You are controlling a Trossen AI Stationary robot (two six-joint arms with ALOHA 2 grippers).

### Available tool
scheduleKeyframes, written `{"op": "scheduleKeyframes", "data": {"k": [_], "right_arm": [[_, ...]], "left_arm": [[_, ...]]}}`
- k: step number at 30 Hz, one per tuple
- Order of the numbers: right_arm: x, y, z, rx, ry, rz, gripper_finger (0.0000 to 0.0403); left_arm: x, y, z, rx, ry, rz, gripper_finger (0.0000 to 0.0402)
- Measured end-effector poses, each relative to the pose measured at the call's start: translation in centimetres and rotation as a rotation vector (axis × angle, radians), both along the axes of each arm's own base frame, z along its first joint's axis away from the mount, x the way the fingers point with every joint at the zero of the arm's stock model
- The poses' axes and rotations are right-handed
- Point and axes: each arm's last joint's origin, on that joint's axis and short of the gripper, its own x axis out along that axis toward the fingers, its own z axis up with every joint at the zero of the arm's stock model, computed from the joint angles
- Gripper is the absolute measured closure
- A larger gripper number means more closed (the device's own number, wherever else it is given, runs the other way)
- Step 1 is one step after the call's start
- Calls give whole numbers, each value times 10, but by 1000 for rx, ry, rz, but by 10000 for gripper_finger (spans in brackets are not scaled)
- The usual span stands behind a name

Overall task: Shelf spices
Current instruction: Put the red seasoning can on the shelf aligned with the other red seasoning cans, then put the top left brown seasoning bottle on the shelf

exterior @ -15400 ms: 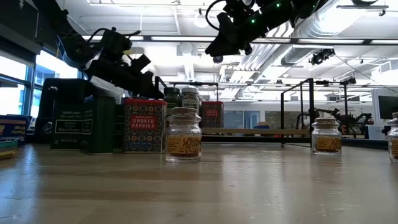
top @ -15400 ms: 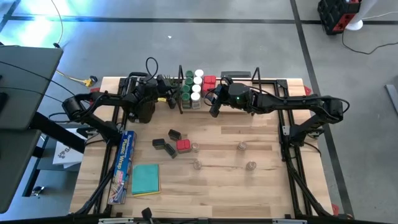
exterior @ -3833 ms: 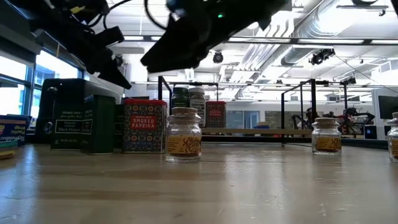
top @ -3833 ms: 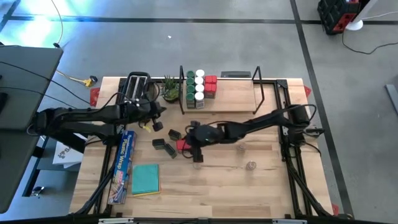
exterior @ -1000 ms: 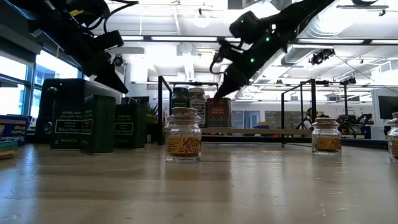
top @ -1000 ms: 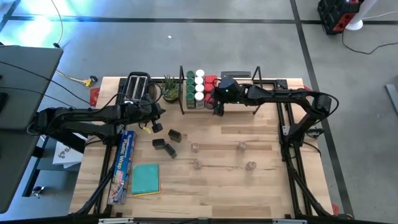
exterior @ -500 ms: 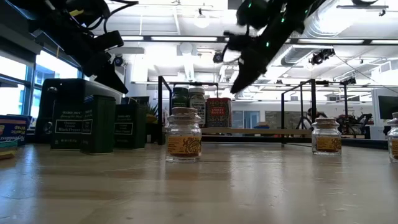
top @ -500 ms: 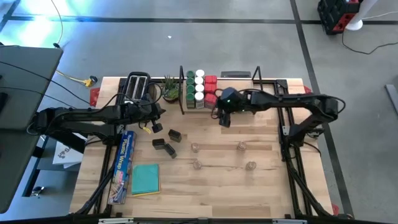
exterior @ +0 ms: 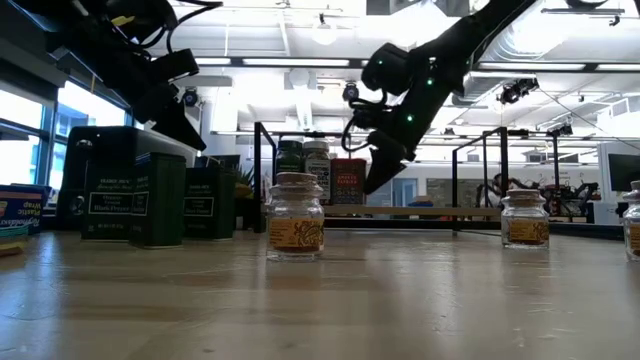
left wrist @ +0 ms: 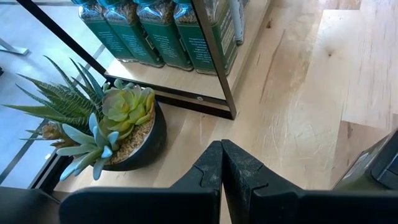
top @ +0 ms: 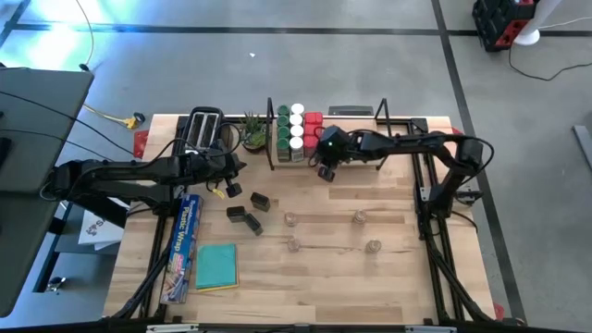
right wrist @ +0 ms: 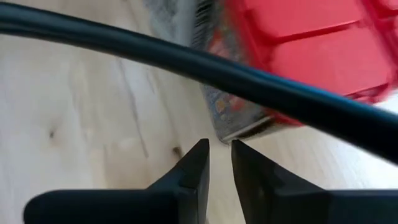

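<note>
Red tins (top: 313, 122) sit on the shelf (top: 351, 139), beside the rows of green- and white-lidded jars (top: 289, 129). The right gripper (top: 324, 172) hangs just in front of the shelf's front edge, close to the nearest red tin; its jaws are narrowed to a slim gap with nothing between them, per the right wrist view.

Remaining on the surface (top: 398, 268): four tiny clear jars (top: 292, 219) in the middle and three dark rectangular tins (top: 258, 200) to their left. None of these shelved yet.

The left gripper (top: 231, 188) rests over the surface near the small potted plant (top: 252, 135), jaws pressed together and empty.

Risks, as judged:
- Right gripper is very near the red tin; a careless swing away could clip it and knock the tin into the jars.
- Clear jars are small and round; narrowed jaws must widen before descent, or they will push a jar over rather than straddle it.
- Dark tins lie close together; grabbing one may drag its neighbour.
</note>
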Motion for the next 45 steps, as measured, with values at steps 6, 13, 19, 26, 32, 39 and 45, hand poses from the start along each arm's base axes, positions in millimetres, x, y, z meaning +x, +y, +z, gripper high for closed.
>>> {"op": "scheduleKeyframes", "data": {"k": [6,13,19,26,32,39,45], "right_arm": [[-4,-3,0,21,9,-34,342],[0,14,-1,46,28,-14,342],[3,18,1,26,7,1,342],[14,62,15,-18,-49,101,356],[32,139,30,-26,-247,274,377],[17,189,36,-161,-196,307,370],[-24,190,58,-101,-74,168,298]], "left_arm": [[0,0,0,-1,0,0,402],[0,0,0,-1,1,-1,402],[0,0,0,-4,-1,1,402],[0,0,0,-9,-3,2,402],[1,-2,0,-41,-17,-17,402],[2,-7,0,-42,-17,-43,402],[2,-8,-1,-42,-13,-51,402]]}}
